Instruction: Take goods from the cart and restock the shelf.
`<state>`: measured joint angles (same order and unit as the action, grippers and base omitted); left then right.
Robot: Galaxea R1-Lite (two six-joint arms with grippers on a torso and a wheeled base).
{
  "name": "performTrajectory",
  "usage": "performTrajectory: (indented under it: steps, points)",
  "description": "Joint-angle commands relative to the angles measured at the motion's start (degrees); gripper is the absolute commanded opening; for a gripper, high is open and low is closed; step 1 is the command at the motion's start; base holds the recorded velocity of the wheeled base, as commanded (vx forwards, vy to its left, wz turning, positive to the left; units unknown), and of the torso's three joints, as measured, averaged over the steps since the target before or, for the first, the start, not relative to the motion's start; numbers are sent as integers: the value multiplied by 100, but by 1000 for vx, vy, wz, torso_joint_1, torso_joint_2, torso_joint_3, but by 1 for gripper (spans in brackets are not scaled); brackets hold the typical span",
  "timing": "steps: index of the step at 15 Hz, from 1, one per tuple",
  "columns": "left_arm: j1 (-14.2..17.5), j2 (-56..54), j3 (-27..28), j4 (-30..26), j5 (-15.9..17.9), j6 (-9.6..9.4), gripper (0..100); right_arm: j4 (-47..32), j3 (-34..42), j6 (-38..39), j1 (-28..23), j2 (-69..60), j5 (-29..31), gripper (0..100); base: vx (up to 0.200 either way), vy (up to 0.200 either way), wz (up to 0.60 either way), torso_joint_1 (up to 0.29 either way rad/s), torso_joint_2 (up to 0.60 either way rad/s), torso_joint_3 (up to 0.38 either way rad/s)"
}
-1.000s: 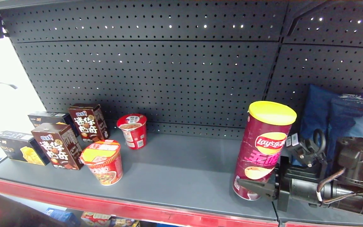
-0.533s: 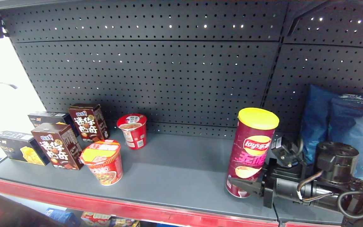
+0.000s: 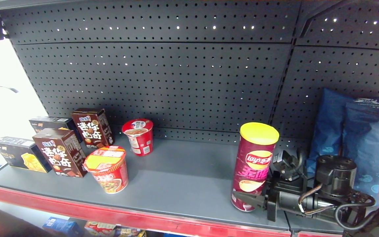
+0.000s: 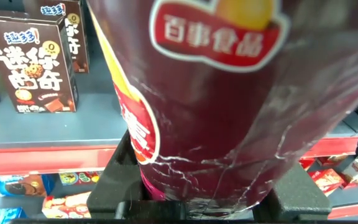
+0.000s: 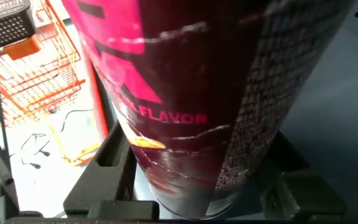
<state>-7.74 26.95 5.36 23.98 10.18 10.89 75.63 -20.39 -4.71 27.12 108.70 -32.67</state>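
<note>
A tall dark-red chips can (image 3: 253, 164) with a yellow lid stands upright at the right part of the grey shelf (image 3: 183, 177). My right gripper (image 3: 246, 198) is shut on its lower part, reaching in from the right. Its base is at the shelf surface; I cannot tell whether it touches. The right wrist view shows this can (image 5: 191, 81) close up in the right gripper (image 5: 191, 193). In the left wrist view, my left gripper (image 4: 204, 199) is shut on a second dark-red chips can (image 4: 216, 93), in front of the shelf's red edge (image 4: 42, 155).
Two noodle cups (image 3: 109, 169) (image 3: 138, 135), chocolate boxes (image 3: 61, 151) and dark boxes (image 3: 20, 154) fill the shelf's left part. Blue bags (image 3: 367, 138) stand just right of the can. Bare shelf lies between the cups and the can. An orange cart (image 5: 36, 74) stands behind.
My right gripper has carried the chips can leftward and lower, away from the blue bags. The goods on the left have not moved.
</note>
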Motion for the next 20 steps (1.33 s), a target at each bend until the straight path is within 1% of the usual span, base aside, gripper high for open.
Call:
performTrajectory:
  steps: [1,7,8,12,15,16,18,20]
  points:
    - [1,-15,0,2,2,1,0,48,-26,-4,3,257,-11,0,0,0,0,0,0,0]
    - [1,-6,-9,2,10,1,0,409,-17,-4,3,564,-20,0,0,0,0,0,0,0]
    - [1,-6,-35,2,10,1,0,409,9,-13,3,564,-11,100,0,0,0,0,0,0]
    - [1,-6,-53,2,10,1,0,567,167,-22,3,555,-11,100,0,0,0,0,0,0]
    - [1,-6,-53,2,10,1,0,1164,660,-30,-58,547,-11,100,0,0,0,0,0,0]
    - [1,-6,-53,2,10,1,0,1191,677,-30,-58,547,-11,100,0,0,0,0,0,0]
    - [1,-15,-88,2,10,1,0,1437,958,-30,-146,397,-20,100,0,0,0,0,0,0]
    - [-8,-6,-88,2,10,1,0,1437,1178,-48,-251,178,-38,100,0,0,0,0,0,0]
